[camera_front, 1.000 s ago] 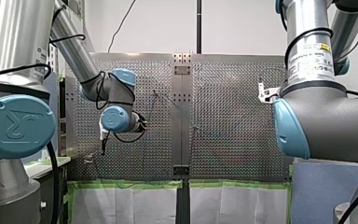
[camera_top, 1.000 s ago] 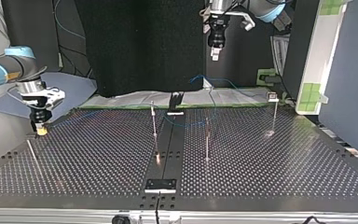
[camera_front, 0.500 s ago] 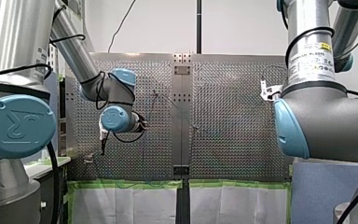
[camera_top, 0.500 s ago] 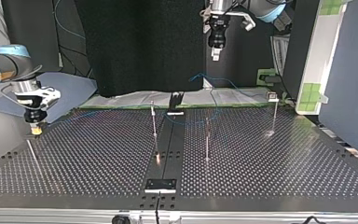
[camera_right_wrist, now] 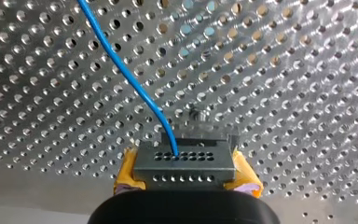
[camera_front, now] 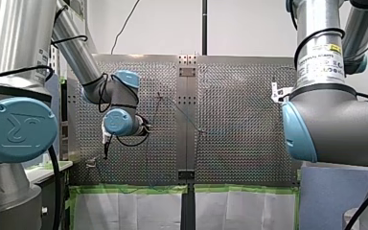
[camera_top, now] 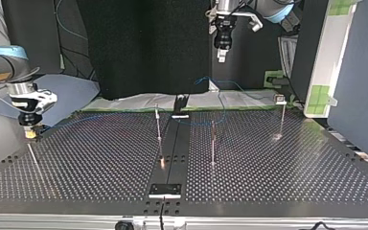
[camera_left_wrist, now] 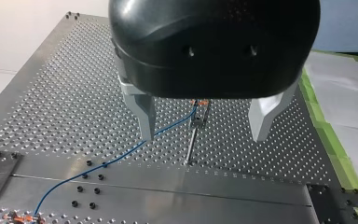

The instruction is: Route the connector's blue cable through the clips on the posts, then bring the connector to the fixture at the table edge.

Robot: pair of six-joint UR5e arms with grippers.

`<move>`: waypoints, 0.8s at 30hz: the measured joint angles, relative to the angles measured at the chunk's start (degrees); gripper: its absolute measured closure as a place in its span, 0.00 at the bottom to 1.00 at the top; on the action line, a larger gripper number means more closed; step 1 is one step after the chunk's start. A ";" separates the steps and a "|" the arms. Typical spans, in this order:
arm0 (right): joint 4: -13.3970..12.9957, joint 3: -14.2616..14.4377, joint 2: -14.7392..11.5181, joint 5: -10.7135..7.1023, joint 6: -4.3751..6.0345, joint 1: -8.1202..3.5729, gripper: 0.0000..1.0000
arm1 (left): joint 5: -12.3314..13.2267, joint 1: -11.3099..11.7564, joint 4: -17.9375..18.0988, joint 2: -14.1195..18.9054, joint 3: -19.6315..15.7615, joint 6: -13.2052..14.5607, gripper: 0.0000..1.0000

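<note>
In the right wrist view my right gripper (camera_right_wrist: 187, 179) is shut on the grey connector (camera_right_wrist: 184, 161), its yellow pads (camera_right_wrist: 246, 179) on both sides. The blue cable (camera_right_wrist: 121, 70) leaves the connector's face and runs off over the perforated plate. At the top view's left, that gripper (camera_top: 30, 133) hangs low over the table near its side edge. From there the cable (camera_top: 100, 116) trails toward the middle posts (camera_top: 158, 125). My left gripper (camera_top: 222, 53) hangs high at the back, open and holding nothing. In its wrist view its fingers (camera_left_wrist: 145, 114) straddle a clip post (camera_left_wrist: 196, 122) carrying the cable (camera_left_wrist: 121, 154) far below.
Four thin posts stand on the plate, the second (camera_top: 213, 143) near the middle and the fourth (camera_top: 282, 115) at the top view's right. A dark rail (camera_top: 172, 148) runs down the centre to a small block (camera_top: 165, 190). The first post stands near my right gripper.
My right gripper has carried the connector toward the top view's left edge at about the same height, dragging the cable along. My left arm has stayed still.
</note>
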 joint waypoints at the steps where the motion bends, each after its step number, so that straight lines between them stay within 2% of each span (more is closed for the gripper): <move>1: -0.15 0.00 0.01 0.01 0.10 -0.06 1.00 | 0.00 0.00 0.00 0.00 0.01 0.02 0.00; 7: -0.84 -0.09 0.40 -0.04 0.52 -0.29 1.00 | 0.00 0.00 -0.04 0.00 0.01 0.06 0.00; 14: -0.61 -0.86 1.68 -0.08 0.23 -0.15 1.00 | 0.00 0.00 -0.09 0.00 0.03 0.14 0.00; 24: -0.69 -1.52 1.80 -0.87 0.35 0.21 1.00 | -0.04 0.07 -0.09 0.01 0.10 0.15 0.00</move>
